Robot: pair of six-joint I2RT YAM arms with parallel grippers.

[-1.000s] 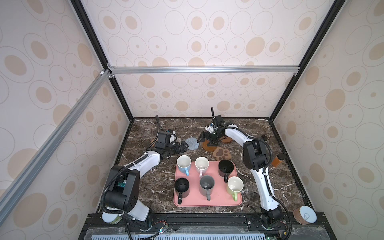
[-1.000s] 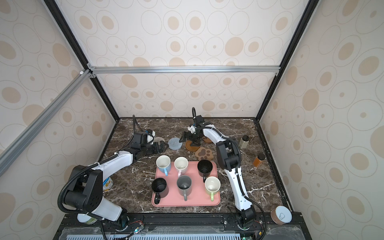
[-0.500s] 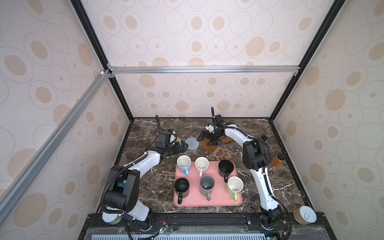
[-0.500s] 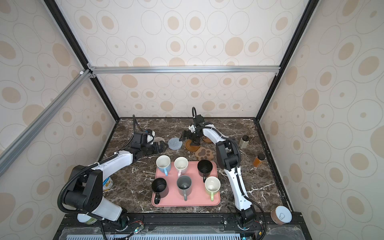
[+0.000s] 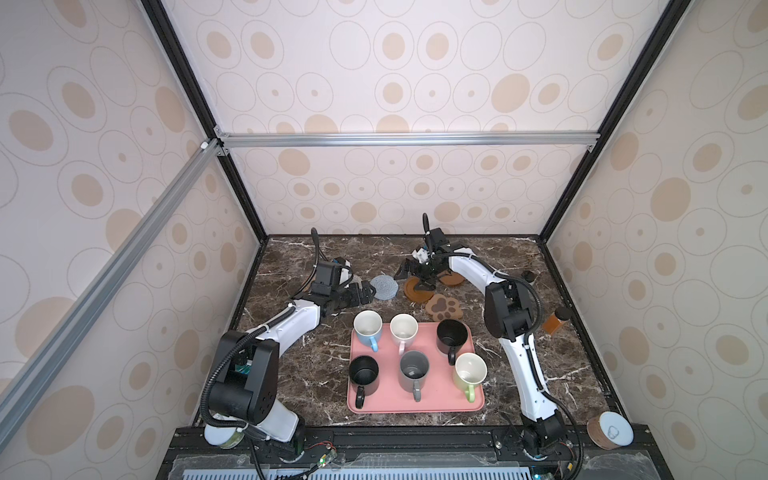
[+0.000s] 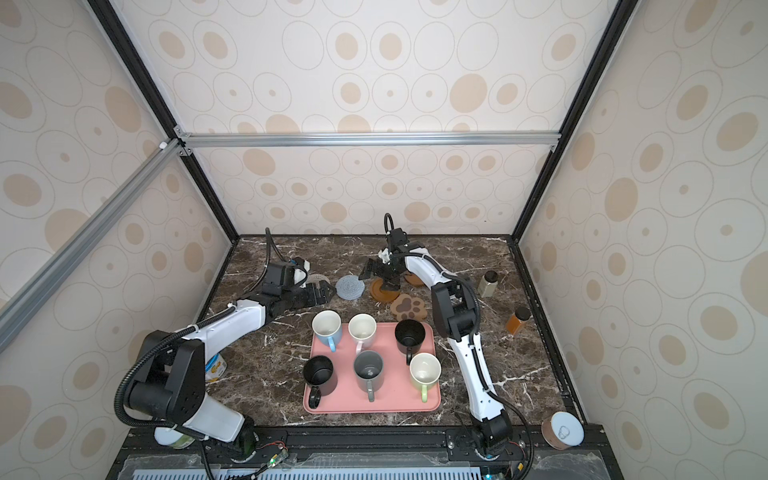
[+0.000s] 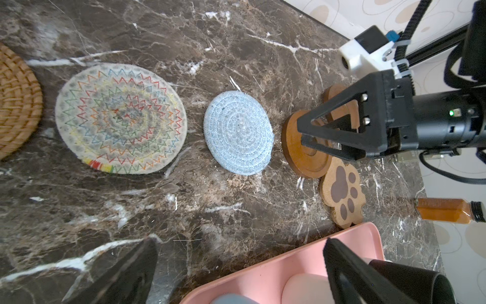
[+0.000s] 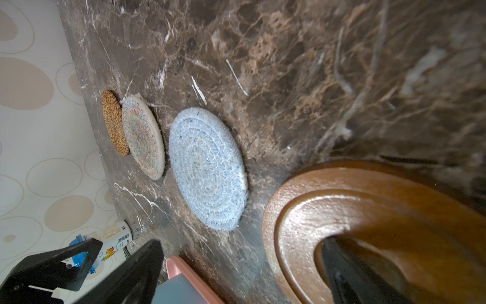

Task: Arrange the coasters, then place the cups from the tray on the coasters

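Note:
The pink tray (image 5: 415, 403) holds the cups: light blue (image 5: 368, 326), pale pink (image 5: 403, 328), pale green (image 5: 469, 370), grey (image 5: 413, 370) and two black (image 5: 451, 334). Behind it the coasters lie in a row: tan rattan (image 7: 15, 105), cream woven (image 7: 121, 118), grey-blue (image 7: 238, 133), two wooden discs (image 7: 307, 158) and the paw (image 7: 342, 194). My right gripper (image 5: 413, 278) is open, low over the nearer wooden disc (image 8: 368, 210), one finger on it. My left gripper (image 5: 361, 293) is open and empty, beside the grey-blue coaster (image 5: 384, 286).
An amber bottle (image 5: 555, 322) and a dark-capped bottle (image 6: 488, 282) stand by the right wall. A white-lidded can (image 5: 610, 430) sits at the front right corner, another can (image 6: 214, 368) under the left arm. Enclosure walls close in on three sides.

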